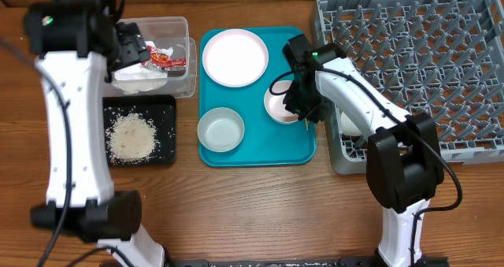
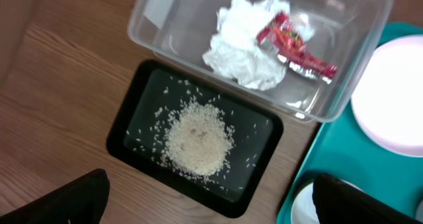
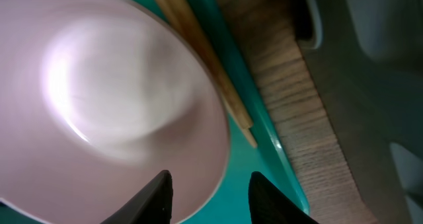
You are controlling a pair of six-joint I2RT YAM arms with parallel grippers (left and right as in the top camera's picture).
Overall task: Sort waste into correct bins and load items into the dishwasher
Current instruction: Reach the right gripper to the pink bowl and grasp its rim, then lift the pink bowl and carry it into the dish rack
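Wooden tabletop (image 1: 236, 212), dish loading in hand, we judge: our right jaws, apart, straddle the bowl (image 3: 112, 98) rim, chopsticks (image 3: 198, 52) just beyond; left jaws wide apart over the black tray (image 2: 119, 135). Next we must clamp and lift.

Robot lab table (image 1: 236, 212): left arm (image 1: 71, 117), right arm (image 1: 370, 109), dish rack (image 1: 409, 54).

You are holding your left arm (image 1: 67, 117) stretched forward with the wrist bending downward, and the left pincer (image 2: 208, 178) is gaping wide, both fingers standing far apart. Your right arm (image 1: 354, 90) is reaching to the left, its wrist pitching steeply down, and the right pincer (image 3: 210, 184) is standing partly open, a narrow gap showing between the fingertips
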